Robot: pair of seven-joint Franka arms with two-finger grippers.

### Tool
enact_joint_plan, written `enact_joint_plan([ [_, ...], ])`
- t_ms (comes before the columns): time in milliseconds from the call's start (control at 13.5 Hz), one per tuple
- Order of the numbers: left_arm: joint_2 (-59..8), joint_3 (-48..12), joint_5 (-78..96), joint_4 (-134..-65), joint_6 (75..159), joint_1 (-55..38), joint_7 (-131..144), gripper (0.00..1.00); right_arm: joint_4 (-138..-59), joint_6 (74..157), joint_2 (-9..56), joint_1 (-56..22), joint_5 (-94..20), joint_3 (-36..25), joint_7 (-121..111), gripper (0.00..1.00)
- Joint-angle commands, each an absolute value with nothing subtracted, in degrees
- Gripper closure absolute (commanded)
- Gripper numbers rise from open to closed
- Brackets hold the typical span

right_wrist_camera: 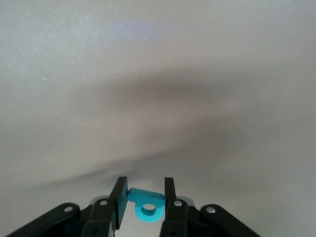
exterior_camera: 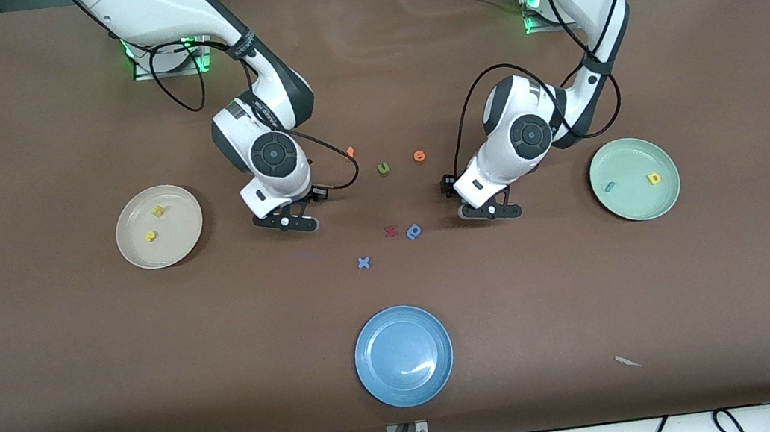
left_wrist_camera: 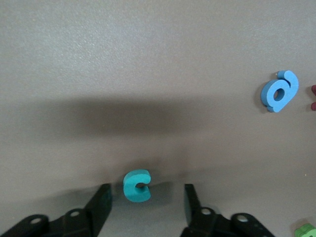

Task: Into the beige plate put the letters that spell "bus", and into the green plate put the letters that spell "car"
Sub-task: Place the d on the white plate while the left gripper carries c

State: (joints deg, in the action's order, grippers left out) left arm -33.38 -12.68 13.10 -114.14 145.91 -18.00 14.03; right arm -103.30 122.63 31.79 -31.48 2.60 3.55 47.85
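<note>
Brown table cloth lies under both arms. Left gripper (left_wrist_camera: 145, 202) hangs low, its jaws apart around the teal "c" (left_wrist_camera: 137, 185) on the cloth; right gripper (right_wrist_camera: 143, 197) pinches the teal "b" (right_wrist_camera: 146, 206). Beige plate (exterior_camera: 134, 251) holds two yellow letters, green plate (exterior_camera: 636, 207) two (one letter each remains, I judge)

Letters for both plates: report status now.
Right hand shut on teal "b". Left hand open, straddling teal "c" on the table. Nothing in the way.
</note>
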Motion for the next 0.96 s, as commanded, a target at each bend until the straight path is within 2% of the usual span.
enact_joint_plan([
  [0, -34.2, -12.0, 11.8, -113.5, 146.3, -19.0, 14.1, 0.55, -100.8, 115.9, 30.2, -31.1, 2.8, -0.3, 39.3, 0.8],
  [371, -34.3, -11.9, 10.6, -113.5, 146.3, -19.0, 14.1, 0.83, -102.5, 111.5, 28.9, -31.0, 2.0, -13.7, 13.2, 0.8],
  [593, -33.8, -11.9, 10.5, -113.5, 146.1, -18.9, 14.1, 0.89, -104.9, 112.4, 29.1, -30.2, 1.9, -18.5, 4.0, 0.8],
  [816, -32.1, -11.3, 10.5, -113.4, 144.6, -18.3, 13.6, 0.93, -108.3, 117.0, 30.1, -25.1, 1.2, -18.5, -2.6, 0.78],
  [890, -31.3, -10.9, 10.4, -113.0, 142.7, -17.6, 13.5, 0.95, -109.1, 118.3, 30.3, -25.1, 0.3, -18.6, -3.5, 0.74],
])
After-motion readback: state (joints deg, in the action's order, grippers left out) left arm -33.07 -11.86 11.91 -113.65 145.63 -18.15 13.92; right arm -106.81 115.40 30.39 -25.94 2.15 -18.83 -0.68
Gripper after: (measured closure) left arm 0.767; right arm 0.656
